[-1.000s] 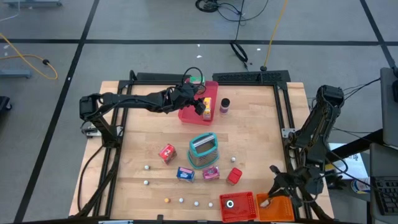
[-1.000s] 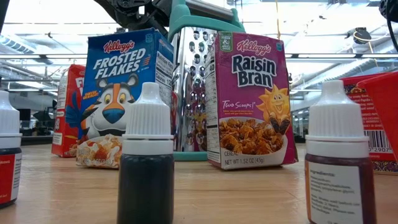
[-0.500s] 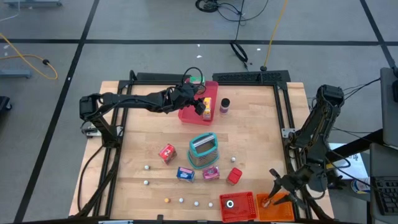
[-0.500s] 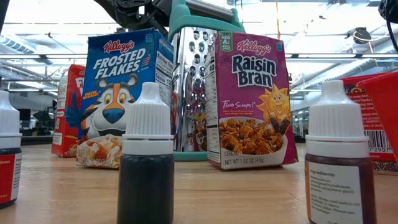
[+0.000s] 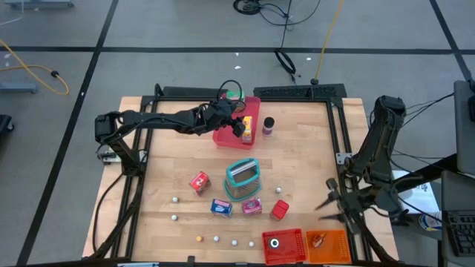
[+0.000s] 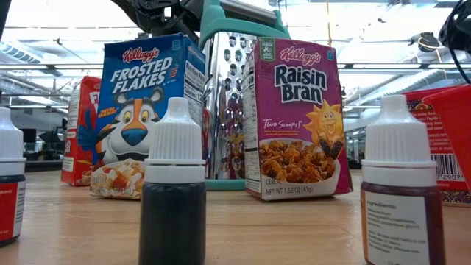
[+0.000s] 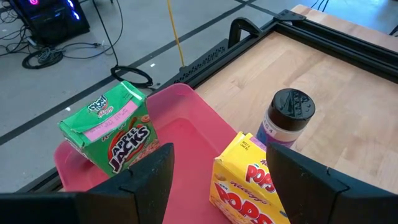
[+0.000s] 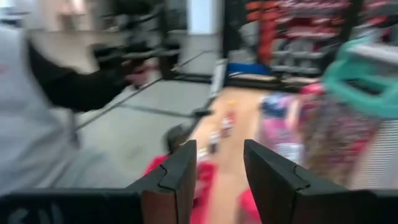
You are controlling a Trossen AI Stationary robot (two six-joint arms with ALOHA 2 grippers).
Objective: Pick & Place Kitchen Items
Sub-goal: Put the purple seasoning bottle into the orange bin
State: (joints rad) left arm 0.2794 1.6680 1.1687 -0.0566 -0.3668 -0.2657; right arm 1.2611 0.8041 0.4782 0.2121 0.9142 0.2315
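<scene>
Now right gripper [image 5: 326, 207] up off the orange bin [image 5: 331, 247], fingers apart, empty, small orange item [image 5: 319, 239] lying in the bin at its six o'clock, left gripper [image 5: 239, 126] open over pink tray [image 5: 223, 136].

On the bench [image 6: 243, 228] a Frosted Flakes box [image 6: 151, 110] and a Raisin Bran box [image 6: 294, 121] stand either side of a metal grater [image 6: 228, 110]. Nearer, three white-capped dropper bottles [image 6: 173, 188] [image 6: 401, 188] stand upright, well apart.
</scene>
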